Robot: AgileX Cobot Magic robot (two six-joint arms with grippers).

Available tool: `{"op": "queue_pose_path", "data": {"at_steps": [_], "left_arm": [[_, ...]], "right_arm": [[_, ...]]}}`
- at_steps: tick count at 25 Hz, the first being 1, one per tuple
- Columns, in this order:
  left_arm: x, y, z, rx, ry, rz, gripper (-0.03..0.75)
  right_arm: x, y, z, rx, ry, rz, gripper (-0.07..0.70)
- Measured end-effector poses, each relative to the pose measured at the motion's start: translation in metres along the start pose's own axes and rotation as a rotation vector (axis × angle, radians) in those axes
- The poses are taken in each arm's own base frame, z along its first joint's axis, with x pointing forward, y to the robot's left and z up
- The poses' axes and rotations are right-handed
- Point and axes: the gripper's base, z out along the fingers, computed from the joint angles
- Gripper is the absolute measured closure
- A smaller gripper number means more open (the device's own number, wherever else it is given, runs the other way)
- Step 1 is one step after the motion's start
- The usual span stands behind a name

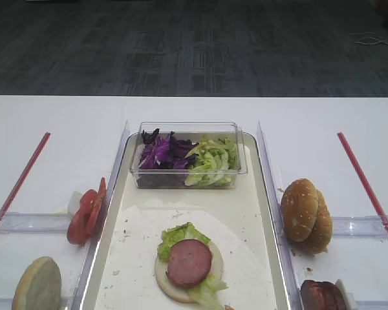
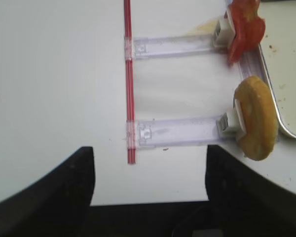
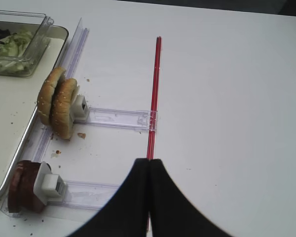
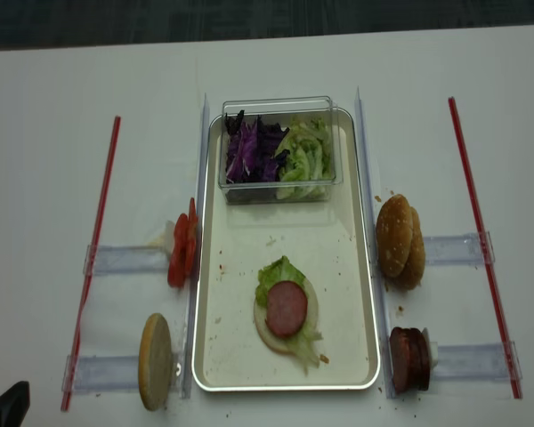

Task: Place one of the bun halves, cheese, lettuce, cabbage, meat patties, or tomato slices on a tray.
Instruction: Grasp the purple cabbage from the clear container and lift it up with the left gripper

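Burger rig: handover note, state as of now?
Left gripper: open, empty, off the tray's left side.
Right gripper: shut, empty, off the right side.
On the tray: bun half, lettuce, meat patty stacked; clear box holds cabbage and more lettuce.
In the left holders: tomato slices, one bun half. In the right holders: two bun halves, patties.
Left: next layer, probably tomato.

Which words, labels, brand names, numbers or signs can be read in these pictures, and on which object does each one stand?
None can be read: no printed text shows in any view.
The tray, the clear plastic box and the red strips carry no writing.
The clear plastic holders show small moulded marks, too blurred to tell whether they are letters.
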Motion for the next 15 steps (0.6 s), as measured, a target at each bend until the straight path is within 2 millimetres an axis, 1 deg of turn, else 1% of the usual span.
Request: {"op": "queue_pose_path", "data": {"at_steps": [4,9,15], "left_arm": [[-0.019,-0.003,-0.002,0.02,0.084,-0.019,0.235],[-0.053,-0.008,0.0,0.035,0.158,-0.058,0.235],[-0.104,-0.013,0.025,0.02,0.301,-0.061,0.235]], "right_arm": [[0.0,0.0,0.0,0.0,0.0,0.0,0.624],[0.0,0.0,0.0,0.0,0.0,0.0,0.624],[0.0,0.0,0.0,0.0,0.0,0.0,0.624]]}}
